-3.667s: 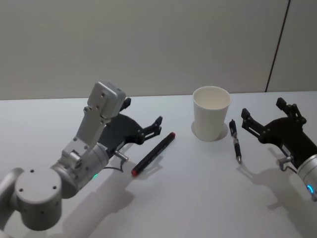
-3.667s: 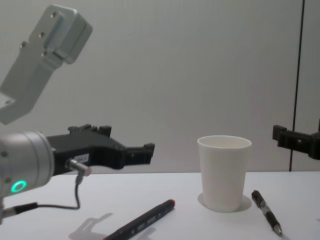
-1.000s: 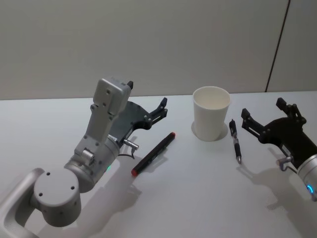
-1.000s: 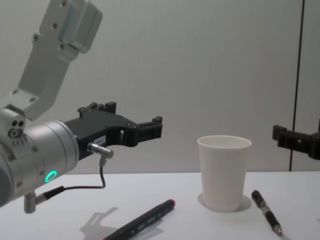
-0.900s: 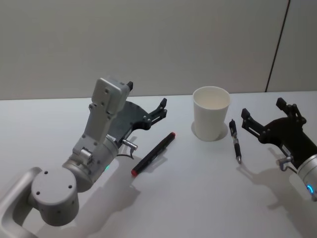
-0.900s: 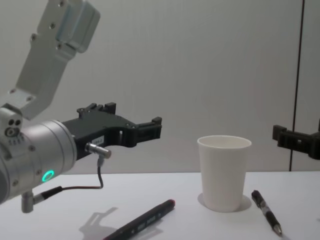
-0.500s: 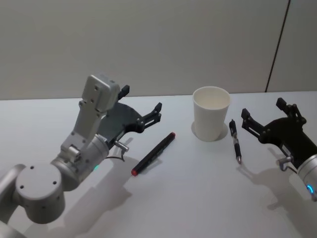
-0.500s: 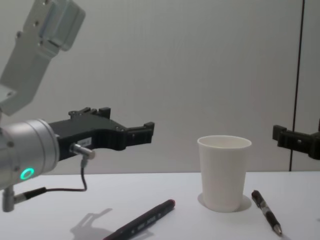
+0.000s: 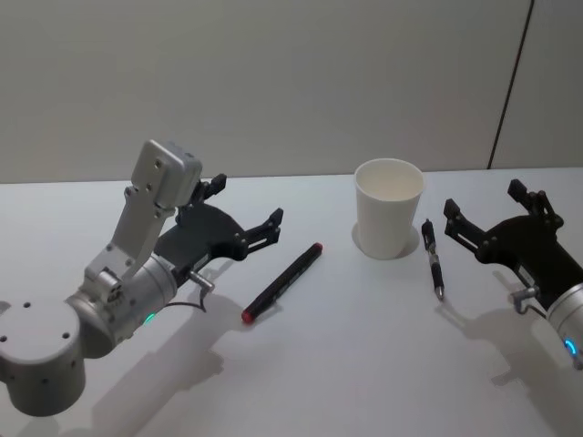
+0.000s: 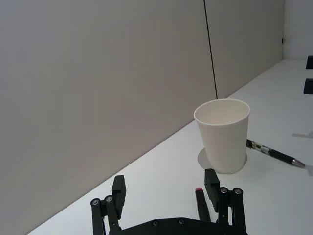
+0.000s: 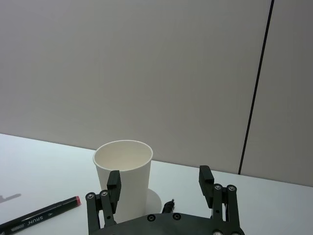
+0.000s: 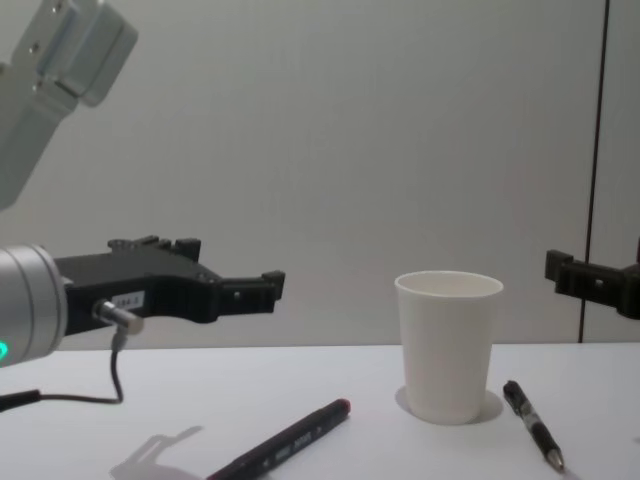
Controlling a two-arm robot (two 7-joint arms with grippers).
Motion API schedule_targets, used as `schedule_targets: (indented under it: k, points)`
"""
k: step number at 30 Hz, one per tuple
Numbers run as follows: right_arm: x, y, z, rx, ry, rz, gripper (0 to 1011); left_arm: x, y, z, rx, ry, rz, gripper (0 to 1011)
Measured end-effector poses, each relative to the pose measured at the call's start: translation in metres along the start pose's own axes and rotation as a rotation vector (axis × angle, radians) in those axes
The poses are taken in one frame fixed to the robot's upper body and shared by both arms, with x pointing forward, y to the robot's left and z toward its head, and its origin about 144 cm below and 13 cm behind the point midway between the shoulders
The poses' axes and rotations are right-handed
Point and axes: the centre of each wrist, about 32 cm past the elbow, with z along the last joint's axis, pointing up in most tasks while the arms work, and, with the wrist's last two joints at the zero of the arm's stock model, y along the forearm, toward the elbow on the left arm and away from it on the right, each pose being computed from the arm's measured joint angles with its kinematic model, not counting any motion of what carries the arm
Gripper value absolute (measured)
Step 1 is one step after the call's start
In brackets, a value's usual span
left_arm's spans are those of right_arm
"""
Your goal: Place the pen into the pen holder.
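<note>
Head high, chest low, wrists level; all share pen holder (image 9: 389,208).

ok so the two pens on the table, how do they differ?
The red-ended pen is longer and thicker than the click pen. The red-ended pen lies diagonally to the left of the paper cup, well apart from it; the click pen lies just right of the cup's base. Both are black, lie flat on the table, and are not held.
</note>
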Motion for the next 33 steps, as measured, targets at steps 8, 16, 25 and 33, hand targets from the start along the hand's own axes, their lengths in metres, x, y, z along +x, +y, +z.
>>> schedule_targets:
  k: [8,16,25,33]
  points:
    - [0.0000,0.0000,0.0000,0.000,0.000,0.000,1002,0.0044,0.0080,0.0028,0.062,0.002,-0.032,1001]
    - [0.0000,0.0000,0.0000,0.000,0.000,0.000,1001,0.0058,0.0102,0.0043,0.115,0.002,-0.060,1001]
    - [0.0000,0.0000,0.0000,0.000,0.000,0.000,1002,0.0056,0.0064,0.0054,0.176,-0.001,-0.084,1001]
    - [0.0000,0.0000,0.0000,0.000,0.000,0.000,1002,0.0050,0.0007,0.0060,0.231,0.017,-0.095,1001]
